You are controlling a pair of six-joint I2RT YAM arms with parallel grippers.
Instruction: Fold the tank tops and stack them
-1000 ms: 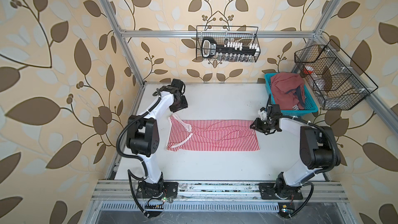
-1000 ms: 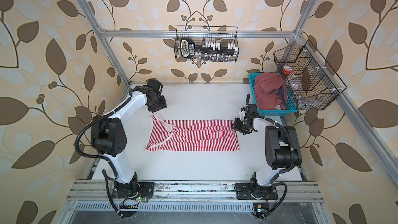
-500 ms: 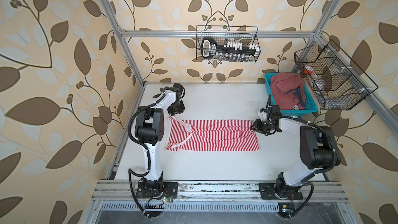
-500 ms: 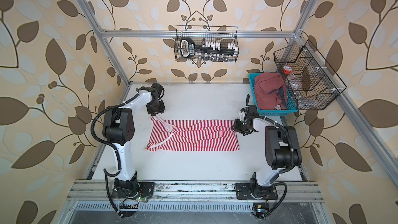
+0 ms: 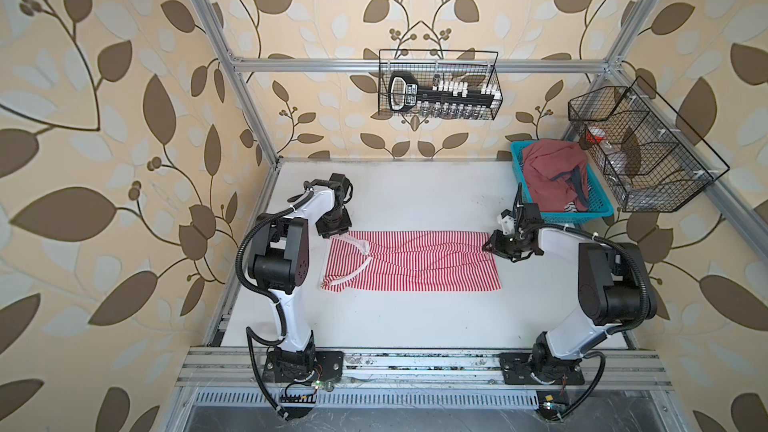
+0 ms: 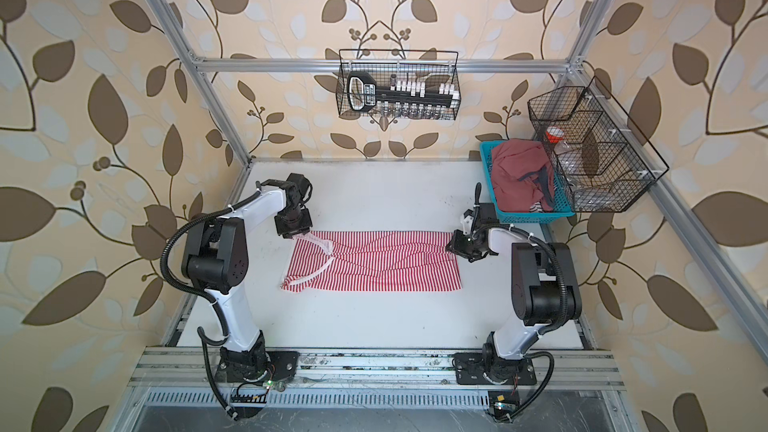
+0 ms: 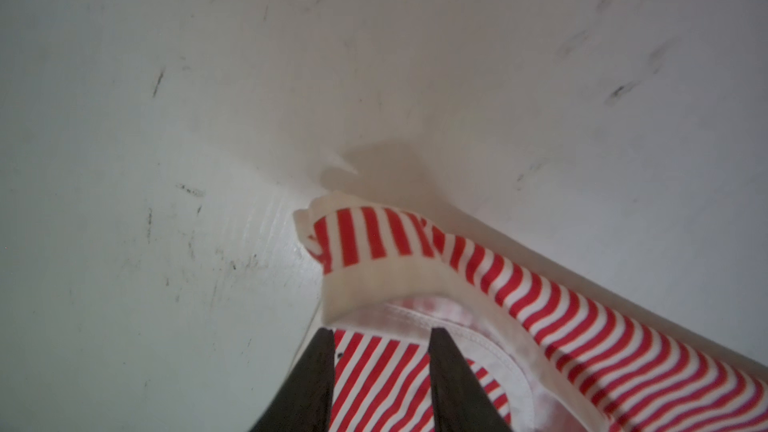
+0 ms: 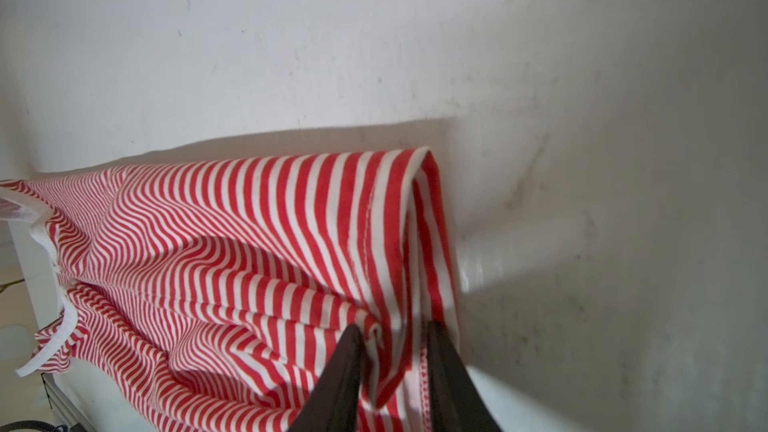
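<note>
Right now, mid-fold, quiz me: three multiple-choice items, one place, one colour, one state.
1. The dusty red tank top lies: A on a chair; B in the blue basket; C on the floor.
2. The striped tank top on the table has stripes of: A red and white; B navy and white; C green and yellow.
3. The right gripper is: A open in the air; B part open over the striped tank top's hem; C gripping a bottle.
Answers: B, it is heaped in the basket; A, both top views show it; B, its wrist view shows the fingers parted over the hem.
</note>
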